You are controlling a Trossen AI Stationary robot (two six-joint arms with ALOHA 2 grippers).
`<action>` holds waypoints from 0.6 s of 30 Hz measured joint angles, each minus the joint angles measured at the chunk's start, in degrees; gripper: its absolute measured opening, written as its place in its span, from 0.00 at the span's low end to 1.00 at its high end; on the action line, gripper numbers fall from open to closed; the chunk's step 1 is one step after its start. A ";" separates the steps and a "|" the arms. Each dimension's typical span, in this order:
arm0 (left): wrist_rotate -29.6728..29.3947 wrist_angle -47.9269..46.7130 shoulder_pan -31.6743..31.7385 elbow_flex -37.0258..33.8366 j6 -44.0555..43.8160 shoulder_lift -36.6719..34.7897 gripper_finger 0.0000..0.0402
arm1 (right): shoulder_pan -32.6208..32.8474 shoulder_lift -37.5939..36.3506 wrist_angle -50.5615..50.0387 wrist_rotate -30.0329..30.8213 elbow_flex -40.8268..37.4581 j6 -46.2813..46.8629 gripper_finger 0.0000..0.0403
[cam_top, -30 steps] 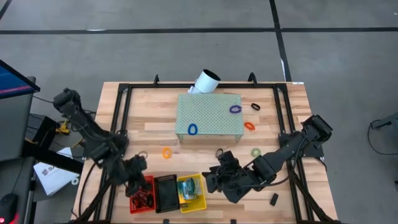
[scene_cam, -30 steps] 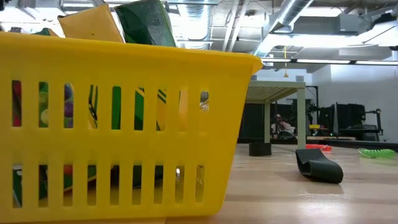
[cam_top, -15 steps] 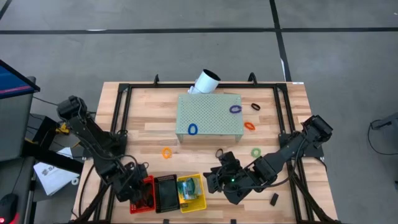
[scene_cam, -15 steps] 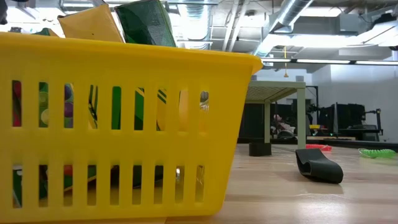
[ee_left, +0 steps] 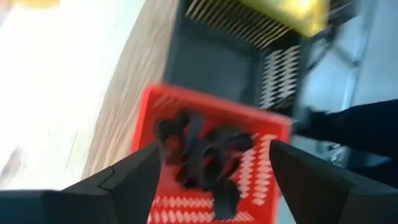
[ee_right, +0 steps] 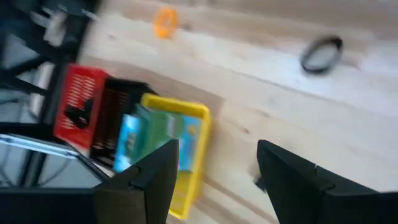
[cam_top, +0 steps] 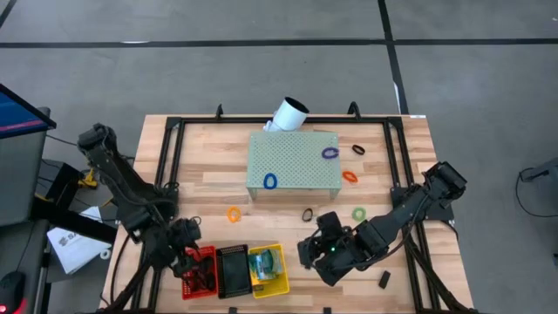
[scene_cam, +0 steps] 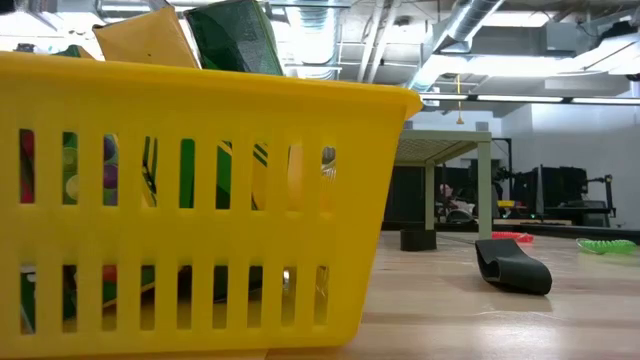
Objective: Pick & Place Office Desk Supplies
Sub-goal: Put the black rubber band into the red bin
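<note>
Overhead, the left gripper (cam_top: 188, 252) is hanging just above the red basket (cam_top: 200, 272) at the near left of the wooden table (cam_top: 209, 187), its jaws parted with nothing between them. Beside that basket are sitting a black basket (cam_top: 233, 271) and a yellow basket (cam_top: 269, 271) holding crayon boxes (cam_top: 265, 262). The right gripper (cam_top: 310, 252) is hovering just right of the yellow basket, fingers spread and empty. Thin loops are lying scattered: an orange loop (cam_top: 234, 213) and a black loop (cam_top: 307, 215) on the bare wood, a green loop (cam_top: 358, 213) farther right, a blue loop (cam_top: 269, 181) and a purple loop (cam_top: 330, 153) on the pale green perforated block (cam_top: 294, 163), and a white tube (cam_top: 288, 114) is leaning behind it.

Level with the tabletop, the yellow basket (scene_cam: 190, 200) is filling most of the frame, with the crayon boxes (scene_cam: 190, 35) poking above its rim, and a black clip (scene_cam: 512, 265) is lying on the wood to the right.

Through the left wrist camera, the two fingers (ee_left: 134, 180) are standing wide apart over the red basket (ee_left: 261, 177), where a heap of black clips (ee_left: 202, 155) is resting.

Through the right wrist camera, the fingers (ee_right: 155, 177) are standing open and empty; the three baskets are lined up together, with the orange loop (ee_right: 165, 22) and black loop (ee_right: 322, 53) lying on the wood well apart from them.
</note>
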 joint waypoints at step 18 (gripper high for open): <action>-14.83 13.95 6.03 0.00 15.33 -15.98 0.64 | 8.47 0.23 -1.31 -26.02 -19.06 23.59 0.53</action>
